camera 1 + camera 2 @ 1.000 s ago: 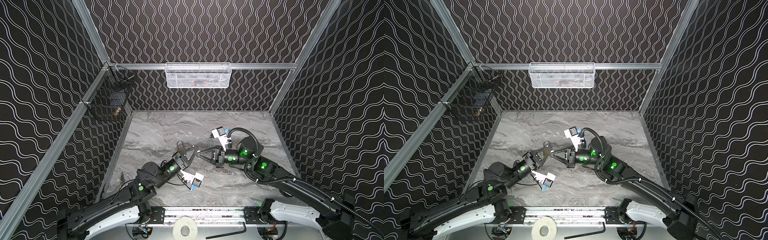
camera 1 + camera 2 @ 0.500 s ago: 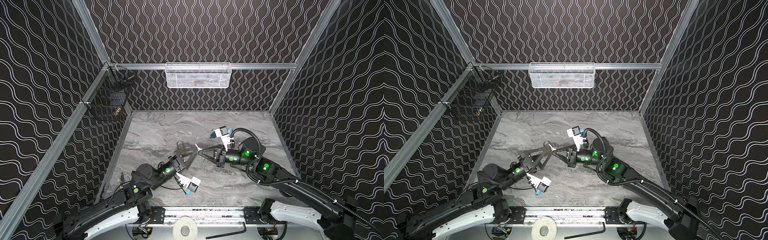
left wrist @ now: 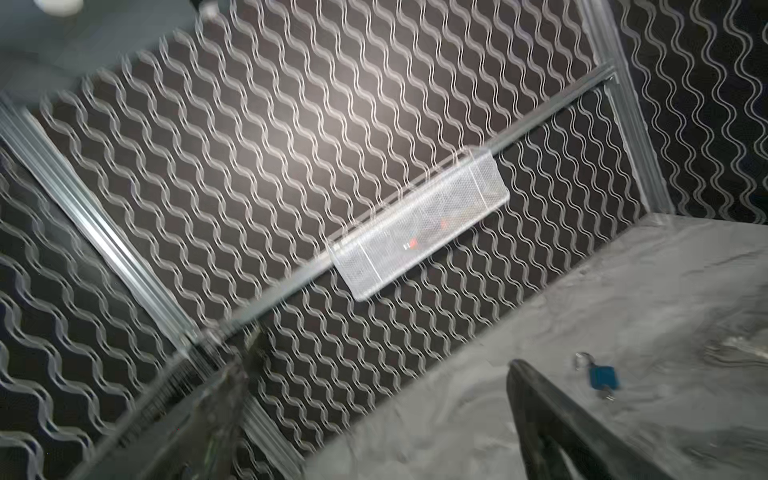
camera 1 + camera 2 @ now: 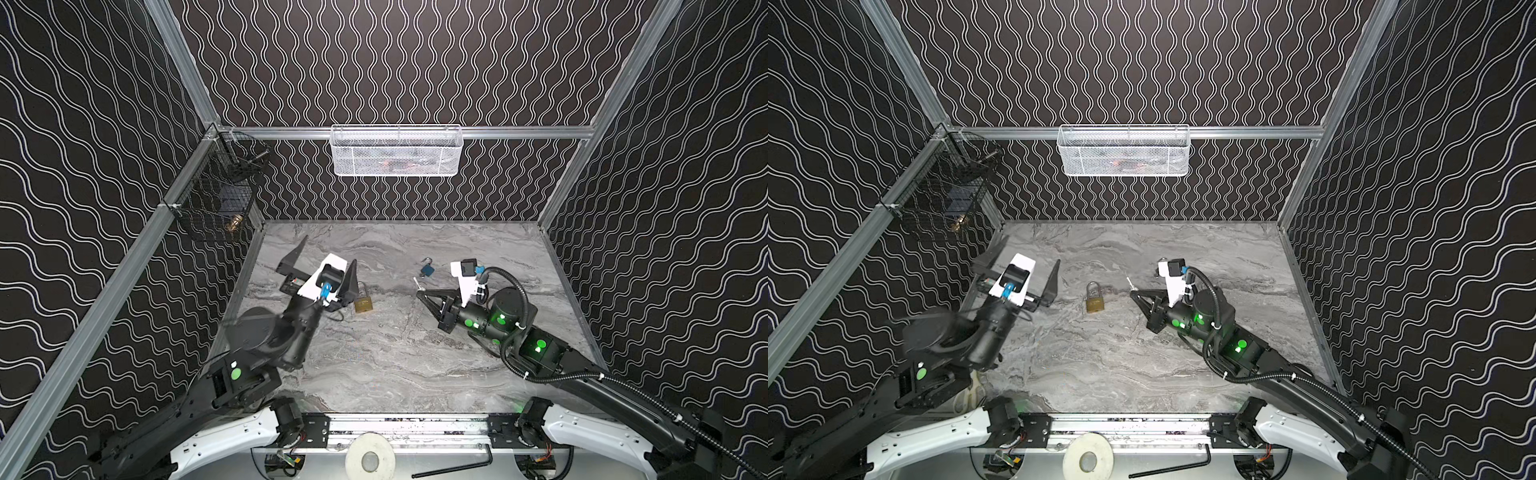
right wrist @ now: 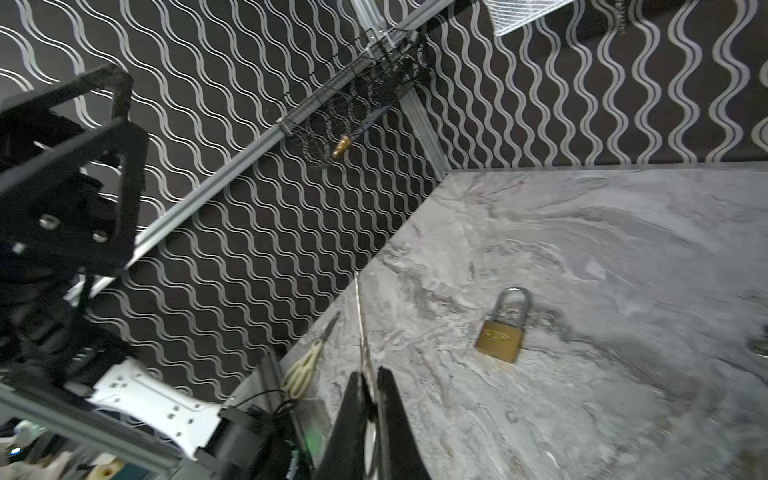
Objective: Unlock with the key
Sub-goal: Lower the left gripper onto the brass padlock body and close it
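Two top views first. In both, the brass padlock (image 4: 363, 303) (image 4: 1095, 302) lies flat on the marble tabletop (image 4: 374, 374), its shackle pointing at the back wall. The left gripper (image 4: 329, 249) (image 4: 1032, 250) is raised just left of the brass padlock and clear of it. Its fingers are spread wide with nothing between them. The right gripper (image 4: 419, 293) (image 4: 1133, 293) is to the right of the brass padlock, fingers clenched on the key (image 4: 417, 283) (image 4: 1131, 283), whose blade sticks out past the tips. In a top view we note a blue padlock (image 4: 427, 270) behind and to the right of the brass padlock.

Left wrist view, blurred: one finger (image 3: 540, 407) is sharp enough to read, the gap beside it is empty, and the blue padlock (image 3: 602, 377) lies on the tabletop.

Right wrist view: the fingertips (image 5: 353, 399) are pinched on the key (image 5: 362, 328). The brass padlock (image 5: 498, 338) lies near the blade, not touching, and its shackle looks seated. Scissors (image 5: 307, 361) lie beyond the key from the brass padlock, against the wall.
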Motion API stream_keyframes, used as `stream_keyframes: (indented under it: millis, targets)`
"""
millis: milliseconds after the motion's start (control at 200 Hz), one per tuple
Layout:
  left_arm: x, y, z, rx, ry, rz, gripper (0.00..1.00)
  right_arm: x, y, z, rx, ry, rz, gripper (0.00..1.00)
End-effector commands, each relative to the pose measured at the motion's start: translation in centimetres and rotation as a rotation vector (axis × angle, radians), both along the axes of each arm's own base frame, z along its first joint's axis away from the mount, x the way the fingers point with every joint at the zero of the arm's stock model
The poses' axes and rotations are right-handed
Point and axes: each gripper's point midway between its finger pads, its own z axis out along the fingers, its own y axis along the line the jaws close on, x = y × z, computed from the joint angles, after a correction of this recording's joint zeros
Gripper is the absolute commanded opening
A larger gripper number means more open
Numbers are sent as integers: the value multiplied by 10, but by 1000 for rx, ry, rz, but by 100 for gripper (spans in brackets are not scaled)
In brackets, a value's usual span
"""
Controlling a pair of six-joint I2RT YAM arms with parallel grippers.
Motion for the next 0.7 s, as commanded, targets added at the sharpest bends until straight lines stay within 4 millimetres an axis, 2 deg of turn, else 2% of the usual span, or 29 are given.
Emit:
stream_keyframes:
  millis: [0, 75, 120, 245, 305, 360, 450, 551, 601, 696]
  targets:
    - [14, 6, -57, -249, 313, 126, 99, 13, -19, -1, -24, -110, -123, 0]
    - [26, -4, -90, -275, 517, 191, 99, 12, -24, -11, -50, -104, -136, 0]
    - [33, -16, -114, -302, 664, 187, 99, 10, -26, -16, -56, -91, -134, 0]
    - [58, -47, -198, -506, 1048, 207, 99, 5, -28, -34, -64, -43, -117, 0]
    - [69, -51, -234, -626, 1180, 259, 99, 2, -28, -41, -59, -21, -108, 0]
    - [78, -44, -262, -683, 1245, 367, 99, -1, -28, -46, -62, -1, -95, 0]
    - [91, -28, -295, -710, 1274, 565, 99, -6, -27, -52, -65, 28, -73, 0]
    - [110, -33, -333, -677, 1365, 596, 99, -11, -26, -59, -63, 56, -50, 0]
    - [118, -44, -354, -690, 1447, 565, 99, -12, -25, -61, -65, 64, -38, 0]
    - [125, -49, -386, -690, 1523, 625, 93, -14, -25, -66, -73, 83, -32, 0]
